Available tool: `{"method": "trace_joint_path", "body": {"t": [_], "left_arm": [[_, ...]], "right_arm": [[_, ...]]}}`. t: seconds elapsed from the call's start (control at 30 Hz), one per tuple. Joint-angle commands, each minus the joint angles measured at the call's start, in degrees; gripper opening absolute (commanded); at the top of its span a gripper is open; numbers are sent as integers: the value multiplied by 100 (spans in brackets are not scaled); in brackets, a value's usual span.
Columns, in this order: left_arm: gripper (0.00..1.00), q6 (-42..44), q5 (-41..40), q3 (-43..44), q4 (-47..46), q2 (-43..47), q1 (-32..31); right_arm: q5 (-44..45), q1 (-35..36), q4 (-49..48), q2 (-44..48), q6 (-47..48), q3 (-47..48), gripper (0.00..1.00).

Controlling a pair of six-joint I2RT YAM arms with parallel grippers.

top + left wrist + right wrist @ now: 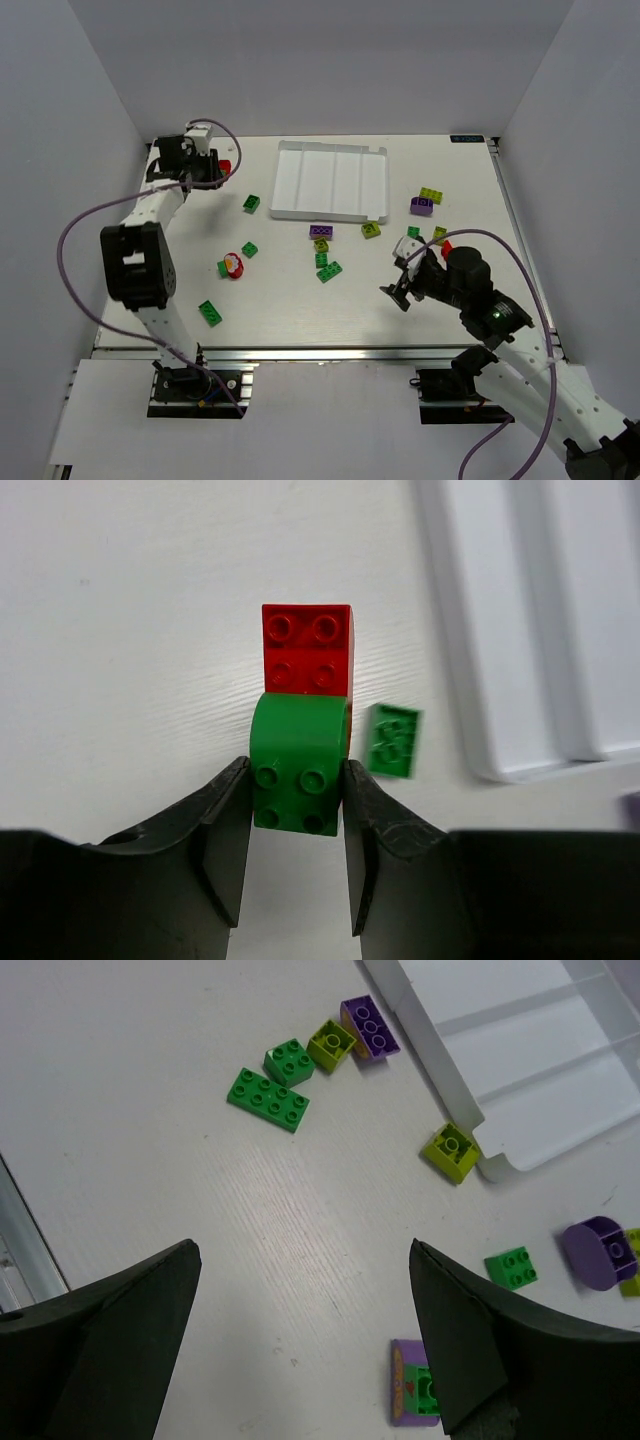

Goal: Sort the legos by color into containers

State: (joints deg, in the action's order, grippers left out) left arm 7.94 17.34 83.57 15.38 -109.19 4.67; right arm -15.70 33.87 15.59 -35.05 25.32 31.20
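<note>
My left gripper [213, 172] is at the table's far left, shut on a green curved brick [298, 765]. A red brick [306, 648] touches that brick's far end and also shows in the top view [224, 167]. The white four-compartment tray [330, 180] lies at the back middle with nothing showing in it. My right gripper [402, 290] is open and empty over bare table [303, 1250]. Loose legos lie before it: a long green brick [267, 1100], a small green one [289, 1061], a yellow-green one [331, 1044] and a purple one [370, 1027].
More bricks lie scattered: green [252, 204], green [249, 249], green [210, 312], a red-and-white round piece [232, 265], yellow-green [370, 230], purple [422, 206], yellow-green [431, 194], red [446, 246]. A purple-and-green piece [410, 1395] lies under my right finger. Walls enclose three sides.
</note>
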Motion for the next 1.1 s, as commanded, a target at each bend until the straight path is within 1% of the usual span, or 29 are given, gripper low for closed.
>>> {"method": "trace_joint_path", "body": {"t": [0.0, 0.03, 0.07, 0.1, 0.13, 0.17, 0.2, 0.23, 0.27, 0.33, 0.37, 0.4, 0.43, 0.47, 0.5, 0.57, 0.63, 0.67, 0.77, 0.8, 0.83, 0.97, 1.0, 1.07], "left_arm": [[0, -996, 524, -647, -1458, 1396, -307], [0, -1153, 603, -927, -1493, 1574, -378], [0, -1207, 682, -1043, -1703, 1750, -579], [0, -1234, 761, -1158, -1739, 2065, -833], [0, -1391, 953, -1333, -1792, 2216, -949], [0, -1505, 1103, -1422, -1923, 2331, -1054], [0, -1672, 1287, -1527, -2072, 2445, -1212], [0, -2108, 1507, -1693, -2317, 2690, -1292], [0, -2287, 1866, -2086, -2816, 2823, -1362], [0, -2760, 2123, -2545, -3407, 3234, -1626], [0, -2894, 2307, -3026, -3993, 3367, -1723], [0, -3008, 2378, -3248, -4251, 3491, -1906], [0, -3201, 2449, -3433, -4497, 3675, -2004], [0, -3264, 2510, -3635, -4734, 3729, -2092], [0, -3299, 2580, -3681, -4763, 3764, -2293], [0, -3308, 2669, -3707, -4728, 3834, -2478], [0, -3282, 2818, -3830, -4789, 3878, -2725], [0, -3299, 2923, -3926, -4938, 3896, -2882], [0, -3116, 3038, -3919, -4738, 3826, -3322], [0, -2932, 3056, -3884, -4563, 3791, -3427], [0, -2756, 3099, -3857, -4457, 3747, -3516], [0, -2640, 3179, -3839, -4333, 3676, -3736], [0, -2632, 3196, -3848, -4350, 3659, -3762], [0, -2632, 3266, -3831, -4315, 3571, -3867]], "right_arm": [[140, 15, -478, -326, -703, 490, 89], [-10, 6, -496, -588, -782, 597, 89], [-203, -20, -496, -756, -853, 720, 87], [-588, -73, -444, -932, -993, 1017, 80], [-792, -99, -382, -1334, -1011, 1185, 77], [-1011, -117, -347, -1547, -1020, 1352, 74], [-1449, -152, -268, -1749, -916, 1702, 69], [-1679, -161, -241, -2117, -811, 1870, 67], [-2256, -213, -180, -2286, -679, 2037, 67], [-2726, -258, 30, -2706, -363, 2519, 73], [-2997, -336, -3, -2840, -431, 2636, 75], [-3122, -398, -108, -2937, -579, 2715, 78], [-3262, -485, -414, -3077, -946, 2777, 82], [-3577, -643, -582, -3139, -1141, 2795, 88], [-3780, -732, -723, -3175, -1317, 2795, 89], [-4254, -925, -1083, -3263, -1747, 2777, 89], [-4388, -952, -1234, -3246, -1899, 2734, 89], [-4467, -961, -1495, -3202, -2039, 2533, 89], [-4677, -1005, -1866, -2974, -2040, 2225, 89], [-4757, -1031, -1980, -2903, -2092, 2128, 89], [-4793, -1057, -2164, -2859, -2214, 2023, 89], [-4784, -1101, -2499, -2788, -2488, 1846, 88], [-4662, -1102, -2587, -2797, -2662, 1828, 87], [-4582, -1102, -2692, -2814, -2708, 1811, 83]]}}
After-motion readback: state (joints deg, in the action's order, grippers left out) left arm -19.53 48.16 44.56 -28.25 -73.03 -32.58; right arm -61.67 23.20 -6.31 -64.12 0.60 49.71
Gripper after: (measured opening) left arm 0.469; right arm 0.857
